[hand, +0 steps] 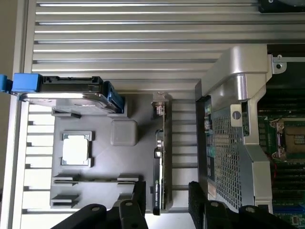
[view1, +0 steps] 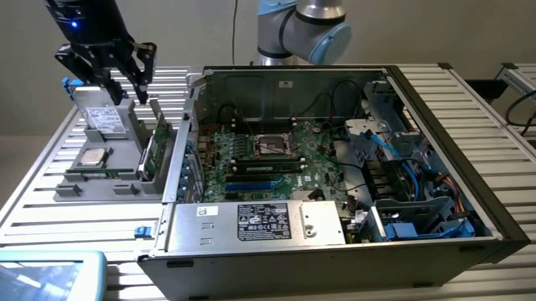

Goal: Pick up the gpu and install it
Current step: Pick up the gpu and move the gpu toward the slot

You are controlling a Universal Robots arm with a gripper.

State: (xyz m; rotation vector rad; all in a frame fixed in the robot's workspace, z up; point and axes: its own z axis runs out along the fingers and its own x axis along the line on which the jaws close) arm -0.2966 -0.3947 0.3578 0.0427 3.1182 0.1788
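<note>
The gpu (view1: 157,142) stands on edge in a slot at the side of the grey parts tray (view1: 102,189) nearest the computer case, green board showing. My gripper (view1: 130,95) hangs open a little above the tray's far end, nothing held. In the wrist view the gpu (hand: 161,152) appears as a thin dark strip with its metal bracket at one end. Its near end lines up with the gap in my gripper (hand: 167,202), between the two black fingers (hand: 137,196).
A silver drive box with a white label (view1: 105,118) and a square processor chip (view1: 91,157) sit in the same tray. The open computer case (view1: 192,113), with motherboard (view1: 266,157) and power supply (view1: 258,222), lies at the exterior view's right of the tray.
</note>
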